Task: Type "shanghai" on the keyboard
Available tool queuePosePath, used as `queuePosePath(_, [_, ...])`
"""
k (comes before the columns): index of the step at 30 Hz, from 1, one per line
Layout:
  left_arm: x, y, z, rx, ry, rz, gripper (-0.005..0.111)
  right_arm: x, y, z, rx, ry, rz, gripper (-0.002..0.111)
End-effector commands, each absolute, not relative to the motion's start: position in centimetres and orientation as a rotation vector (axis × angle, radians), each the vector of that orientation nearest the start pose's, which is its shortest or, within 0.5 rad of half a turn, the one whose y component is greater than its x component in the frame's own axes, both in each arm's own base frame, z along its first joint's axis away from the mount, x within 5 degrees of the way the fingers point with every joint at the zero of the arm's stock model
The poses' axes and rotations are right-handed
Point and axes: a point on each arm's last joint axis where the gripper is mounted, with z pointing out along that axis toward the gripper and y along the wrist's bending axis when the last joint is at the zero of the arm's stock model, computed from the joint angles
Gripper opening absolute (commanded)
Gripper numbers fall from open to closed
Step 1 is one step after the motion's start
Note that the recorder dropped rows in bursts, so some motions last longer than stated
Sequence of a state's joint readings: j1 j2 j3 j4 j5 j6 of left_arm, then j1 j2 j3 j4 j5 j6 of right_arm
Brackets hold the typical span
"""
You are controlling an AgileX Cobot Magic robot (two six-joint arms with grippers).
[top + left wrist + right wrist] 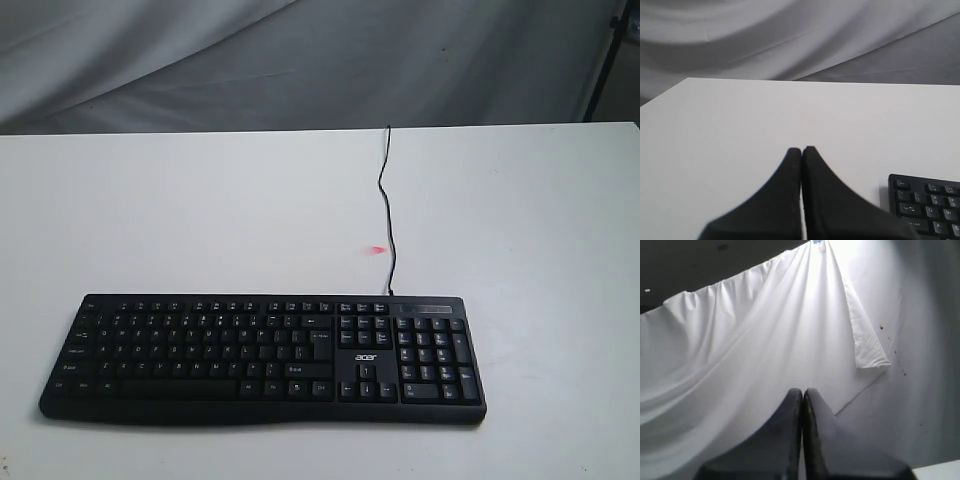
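Observation:
The black keyboard [265, 357] lies flat near the front of the white table [200, 210], with its thin black cable [386, 195] running toward the back edge. Neither arm shows in the exterior view. In the left wrist view my left gripper [802, 149] is shut with nothing between its fingers, above bare table, and the keyboard's corner [927, 206] sits off to one side of it. My right gripper [802, 390] is shut and empty too, pointing at a white cloth backdrop [765, 340]; no keyboard appears in that view.
A small pink-red spot [375, 250] marks the table behind the keyboard, beside the cable. A grey-white draped cloth [300, 60] hangs behind the table's back edge. A dark stand leg [605, 70] shows at the far right.

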State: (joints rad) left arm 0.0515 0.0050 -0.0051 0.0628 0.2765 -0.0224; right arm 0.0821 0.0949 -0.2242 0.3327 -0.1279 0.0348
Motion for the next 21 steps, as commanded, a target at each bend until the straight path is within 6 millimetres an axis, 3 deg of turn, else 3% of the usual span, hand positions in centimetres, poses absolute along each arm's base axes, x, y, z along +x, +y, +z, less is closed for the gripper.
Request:
queuePosePath(1, [5.5, 0.4, 18.9, -0.028, 1.749, 0.08, 0.001, 6.5, 0.4, 30.9, 0.194, 1.347, 0.352, 0.0])
queuePosePath(5, [5.5, 0.4, 18.9, -0.028, 1.749, 0.08, 0.001, 8.1, 0.6, 33.1, 0.191, 1.386, 0.346, 0.0])
queuePosePath(12, [5.5, 0.4, 18.9, -0.028, 1.749, 0.08, 0.001, 10.6, 1.0, 38.6, 0.116, 1.412, 0.29, 0.0])
queuePosePath(21, [5.5, 0.4, 18.9, -0.028, 1.749, 0.08, 0.001, 11.5, 1.4, 45.8, -0.019, 1.401, 0.191, 0.0])
